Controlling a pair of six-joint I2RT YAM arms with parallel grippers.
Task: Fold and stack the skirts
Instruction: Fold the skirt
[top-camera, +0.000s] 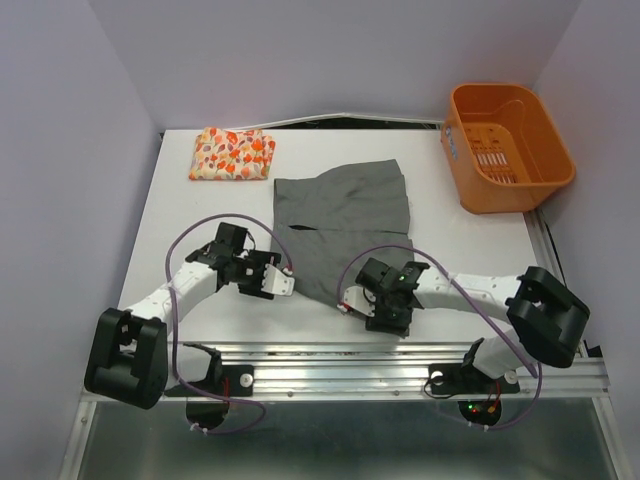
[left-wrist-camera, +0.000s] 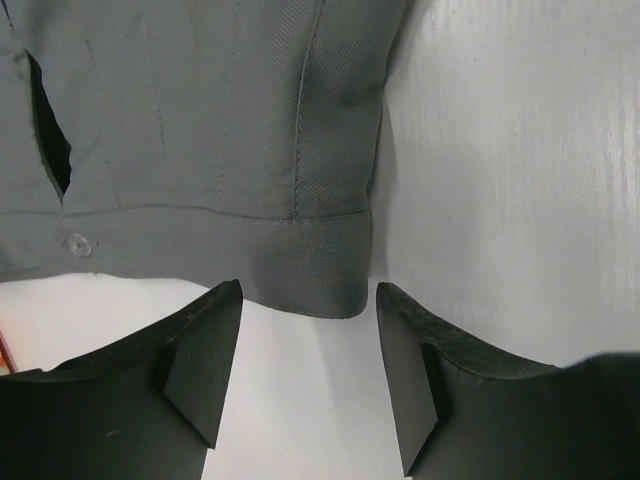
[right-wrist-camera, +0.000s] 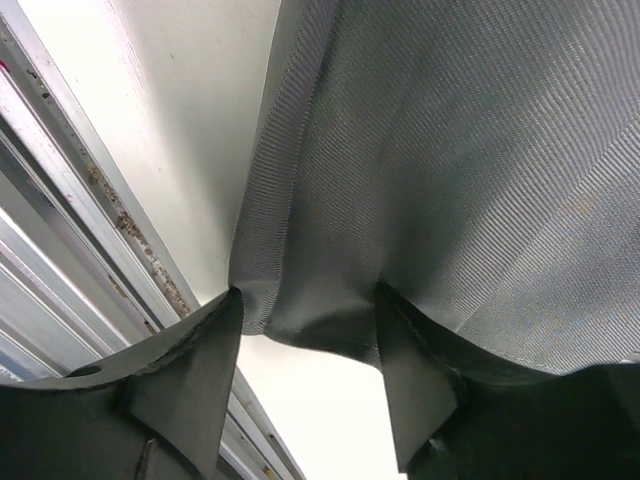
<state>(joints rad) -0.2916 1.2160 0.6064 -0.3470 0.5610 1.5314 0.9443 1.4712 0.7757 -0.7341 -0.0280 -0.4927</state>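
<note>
Top external: dark grey skirt (top-camera: 345, 215) is lying spread mid-table (top-camera: 460, 250); printed skirt (top-camera: 232, 154) is sitting folded at the far-left corner. Right gripper (right-wrist-camera: 308, 300) is straddling the grey skirt's near corner, fingers apart. Left gripper (left-wrist-camera: 310, 295) is hovering, spread wide, just short of its edge.

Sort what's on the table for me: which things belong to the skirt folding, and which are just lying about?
Part of the job:
grey skirt, spread out mid-table
printed skirt, folded at the far left

Just lying about:
orange basket, at the far right
</note>
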